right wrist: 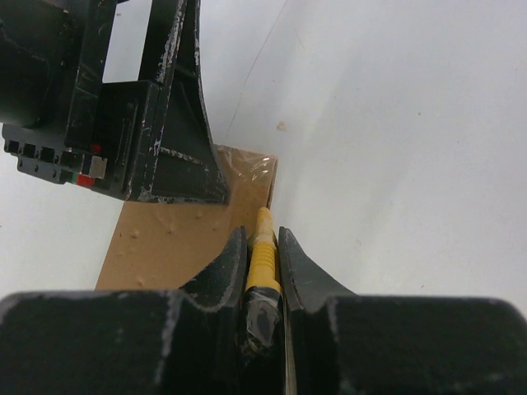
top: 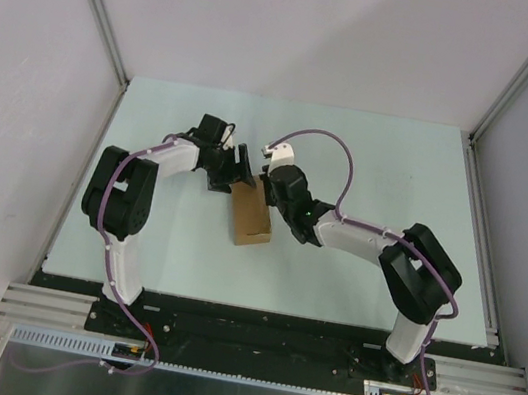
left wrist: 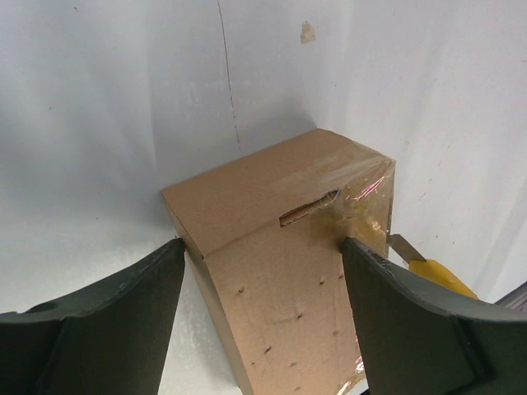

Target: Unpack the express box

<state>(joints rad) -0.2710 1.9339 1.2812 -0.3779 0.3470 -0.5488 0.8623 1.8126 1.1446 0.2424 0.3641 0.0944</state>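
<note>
Matt brown cardboard express box [left wrist: 280,271], glossy tape [left wrist: 362,193].

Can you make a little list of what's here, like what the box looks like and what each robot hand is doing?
Box: small brown cardboard box lying on the pale table, flap down
Tape: clear shiny tape over one end of the box, with a small tear beside it
Left gripper: open, one finger on each side of the box
Right gripper: shut on a yellow utility knife
Knife blade: metal tip right by the box's taped edge
</note>
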